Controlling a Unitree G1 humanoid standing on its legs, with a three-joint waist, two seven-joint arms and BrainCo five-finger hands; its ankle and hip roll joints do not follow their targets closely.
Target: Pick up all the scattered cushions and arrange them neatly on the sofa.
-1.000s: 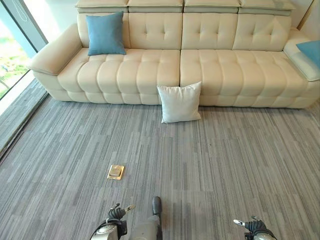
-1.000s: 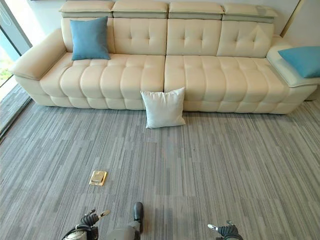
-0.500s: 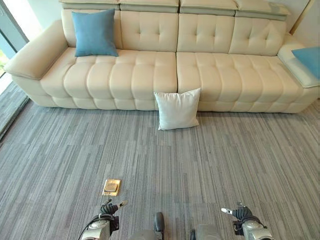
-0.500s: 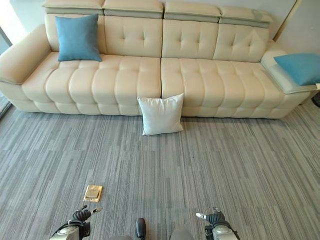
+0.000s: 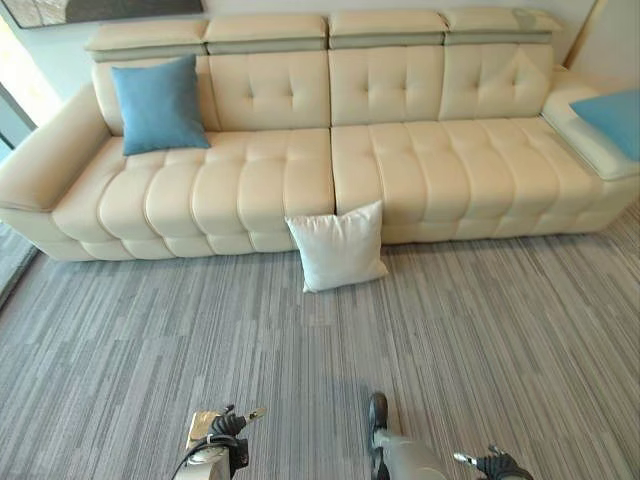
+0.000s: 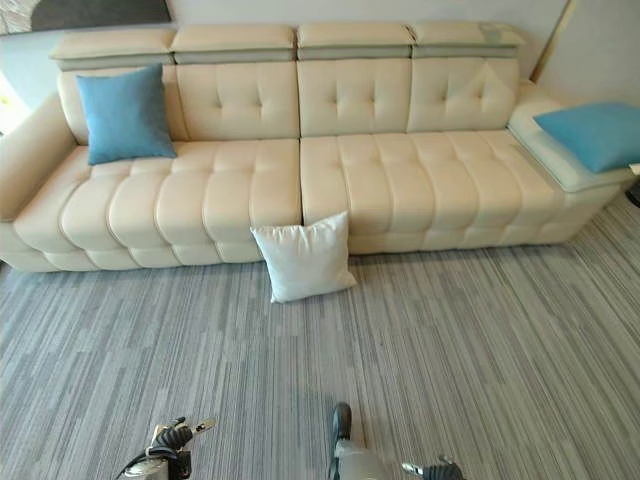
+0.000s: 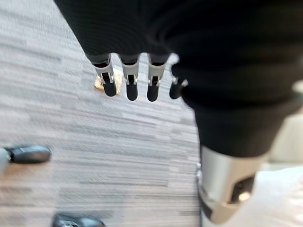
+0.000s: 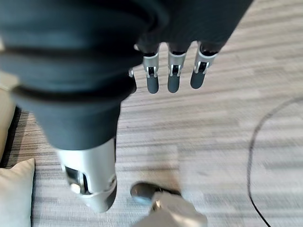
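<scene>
A white cushion (image 5: 338, 248) stands on the grey carpet, leaning against the front of the cream sofa (image 5: 400, 160) near its middle. One blue cushion (image 5: 160, 103) rests upright against the sofa's back at its left end. Another blue cushion (image 6: 592, 133) lies on the right armrest. My left hand (image 5: 230, 427) hangs low at the near edge, far from the cushions, its fingers (image 7: 131, 87) straight and empty over the carpet. My right hand (image 5: 497, 463) hangs low at the near right, its fingers (image 8: 173, 80) relaxed and holding nothing.
A brass floor socket (image 5: 203, 425) is set in the carpet just by my left hand. A wide stretch of carpet (image 5: 480, 330) lies between me and the sofa. A window edge (image 5: 10, 120) shows at the far left.
The whole picture has shifted as the camera moved; the sofa and white cushion now sit lower in view. The cushions lie where they were. Both hands stay low and open.
</scene>
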